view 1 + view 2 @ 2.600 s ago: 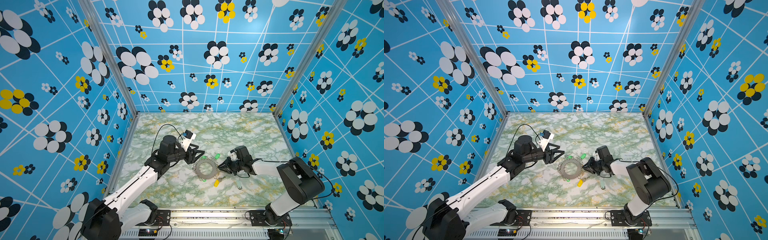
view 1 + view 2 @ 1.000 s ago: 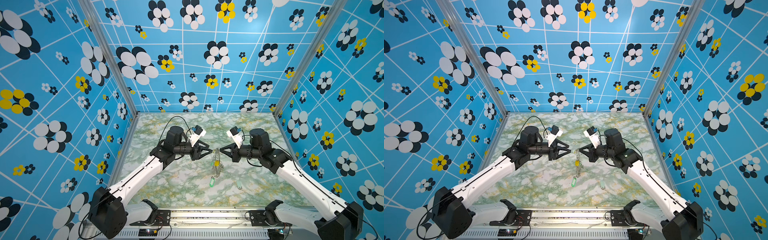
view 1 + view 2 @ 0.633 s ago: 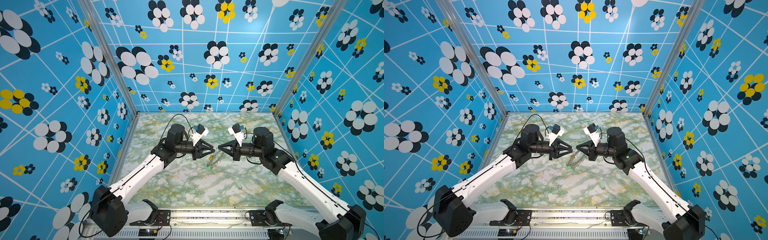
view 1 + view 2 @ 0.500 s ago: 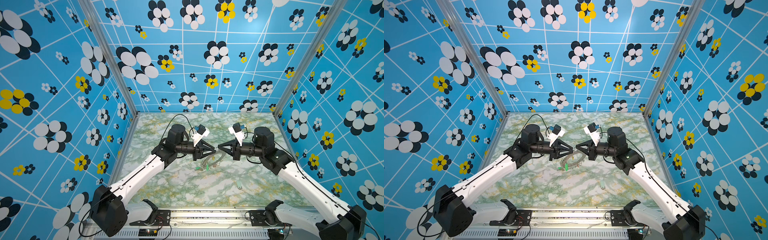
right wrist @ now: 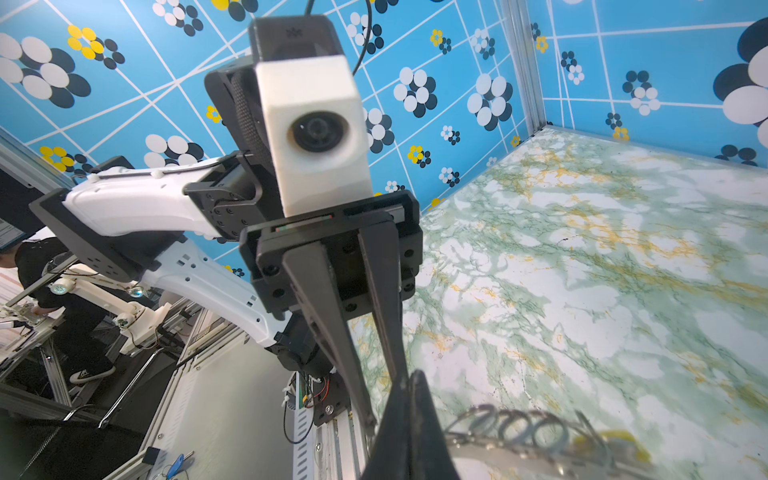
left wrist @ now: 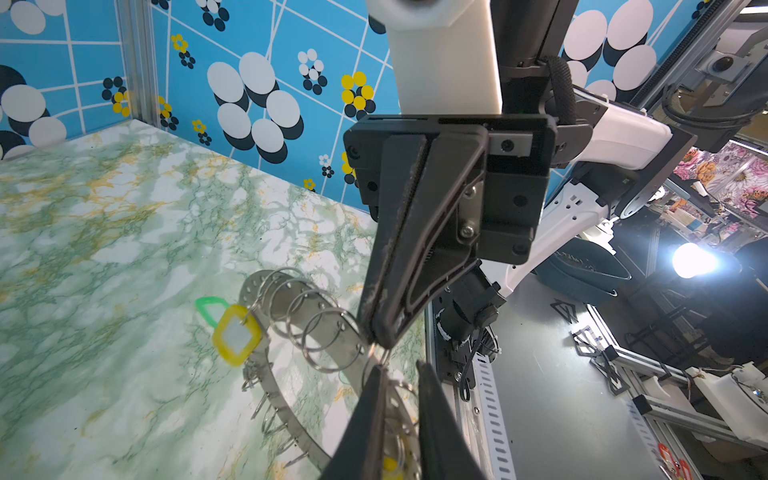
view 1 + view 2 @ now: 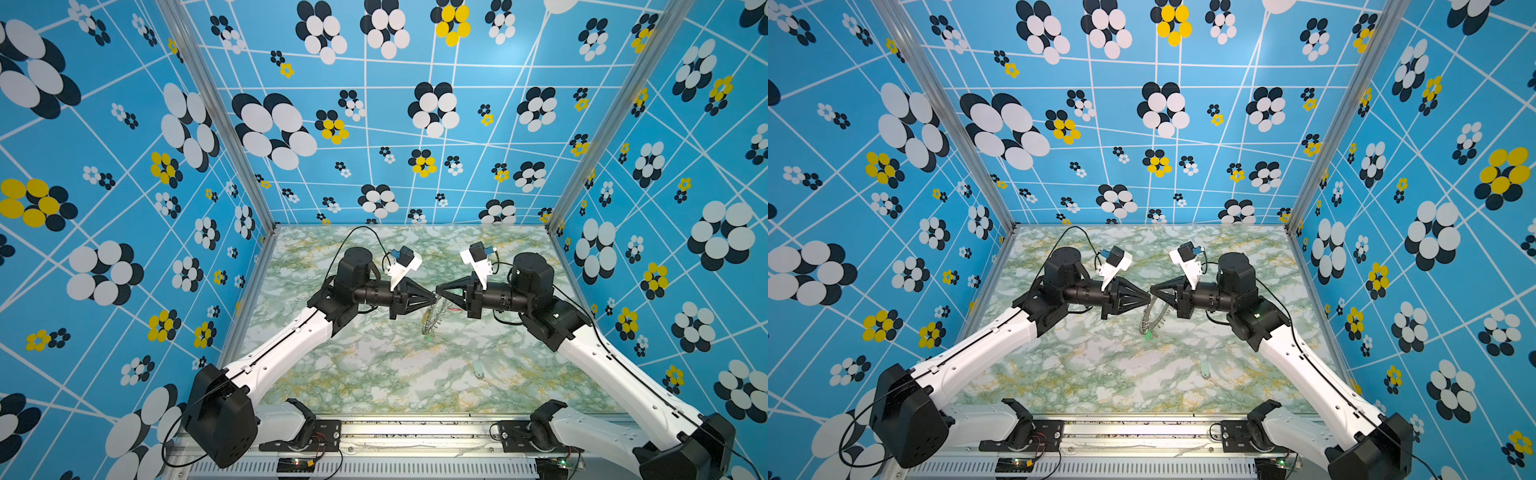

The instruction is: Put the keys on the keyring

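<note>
Grey metal, flat and ring-shaped, the keyring (image 7: pixel 434 318) (image 7: pixel 1152 318) hangs edge-on in the air above the marbled green-and-white surface (image 7: pixel 374 374). Its rim is fringed with thin silvery wire loops (image 6: pixel 328 340).

The right tool (image 7: pixel 438 291) (image 6: pixel 376 340) pinches the keyring's upper rim, its black tapered fingers pressed together. The left tool (image 7: pixel 434 296) (image 6: pixel 398 370) meets it tip to tip from the keyring's other side. Its fingers stand narrow with a loop between them, and I cannot tell whether they clamp it.

A yellow tag (image 6: pixel 237 334), a squarish translucent frame, and a green tag (image 6: pixel 210 307) dangle from the keyring's lower loops. A mint key (image 7: pixel 478 369) (image 7: pixel 1205 369) lies loose on the surface, well apart from the keyring.

Half a second ago the keyring slanted between the tools; it now hangs nearly vertical. A second ago the left tool's fingers were wide, and they have since drawn in. Earlier still, the keyring lay flat on the surface.
</note>
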Tool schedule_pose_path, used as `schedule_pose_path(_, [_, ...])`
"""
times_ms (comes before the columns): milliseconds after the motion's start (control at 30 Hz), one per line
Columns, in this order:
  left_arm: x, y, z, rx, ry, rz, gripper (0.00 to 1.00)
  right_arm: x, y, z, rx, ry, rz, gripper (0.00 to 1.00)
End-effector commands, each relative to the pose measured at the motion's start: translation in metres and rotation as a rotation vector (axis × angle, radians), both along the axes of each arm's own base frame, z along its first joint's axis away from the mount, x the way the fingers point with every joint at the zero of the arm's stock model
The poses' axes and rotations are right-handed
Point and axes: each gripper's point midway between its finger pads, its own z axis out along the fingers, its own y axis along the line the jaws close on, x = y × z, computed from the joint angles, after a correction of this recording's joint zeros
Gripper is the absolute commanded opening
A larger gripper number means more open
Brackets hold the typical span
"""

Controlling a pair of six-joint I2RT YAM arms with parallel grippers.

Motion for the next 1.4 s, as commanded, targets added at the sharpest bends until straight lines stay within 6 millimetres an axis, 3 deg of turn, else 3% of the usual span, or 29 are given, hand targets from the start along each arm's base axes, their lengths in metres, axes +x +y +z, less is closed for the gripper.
schedule_pose_path(0, [-0.002, -0.005, 0.012, -0.034, -0.027, -0.026, 0.16, -0.01, 0.002, 0.03, 0.066, -0.072, 0.042, 0.0])
schedule_pose_path(500, [-0.005, -0.011, 0.013, -0.042, -0.021, -0.052, 0.0, -0.013, 0.002, 0.036, 0.087, -0.072, 0.055, 0.0])
schedule_pose_path(967, [-0.002, -0.005, 0.012, -0.015, -0.062, 0.009, 0.0, -0.019, 0.0, 0.038, 0.097, -0.072, 0.06, 0.0])
schedule_pose_path(1000, [-0.002, -0.004, 0.011, -0.012, -0.059, 0.015, 0.02, -0.019, -0.001, 0.038, 0.097, -0.074, 0.058, 0.0])
schedule_pose_path(1167, [0.003, 0.005, 0.018, -0.054, -0.039, 0.051, 0.4, -0.021, -0.002, 0.04, 0.101, -0.08, 0.057, 0.0])
schedule_pose_path(1367, [0.007, 0.011, 0.025, -0.117, 0.021, 0.027, 0.52, -0.021, -0.001, 0.046, 0.123, -0.078, 0.064, 0.0])
